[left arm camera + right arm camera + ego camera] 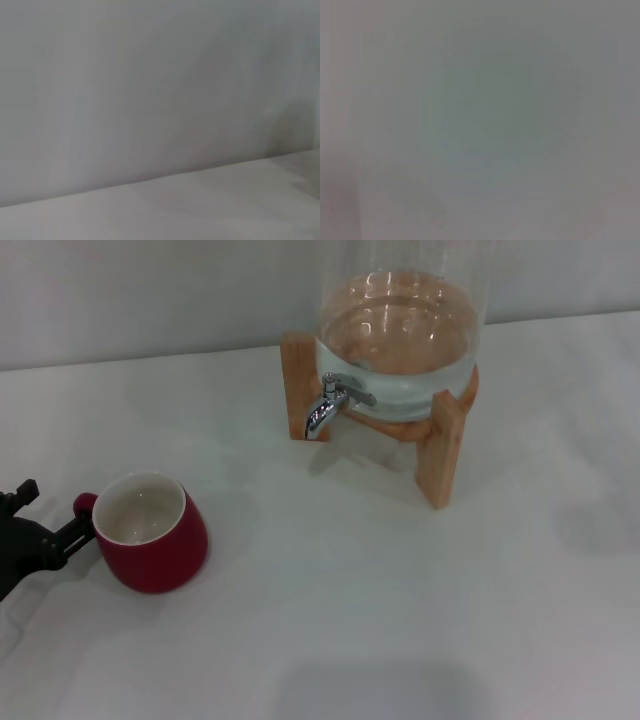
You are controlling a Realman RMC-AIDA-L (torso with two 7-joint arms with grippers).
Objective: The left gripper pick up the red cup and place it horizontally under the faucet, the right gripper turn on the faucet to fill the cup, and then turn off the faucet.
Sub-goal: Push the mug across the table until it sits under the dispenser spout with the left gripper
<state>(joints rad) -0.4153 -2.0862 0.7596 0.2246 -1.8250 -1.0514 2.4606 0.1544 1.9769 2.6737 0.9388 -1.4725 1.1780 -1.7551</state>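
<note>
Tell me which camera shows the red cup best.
The head view: the red cup stands upright and whole on the table, the left gripper at its handle. Neither wrist view shows the cup at all.

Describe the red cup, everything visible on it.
The red cup is a squat, rounded, glossy dark-red mug that looks ceramic, with a cream-white inside that appears empty. It stands upright on the white table, well short and to the left of the faucet. Its small red loop handle points left, where the black fingers of the left hand reach it; whether they grip it is unclear.
</note>
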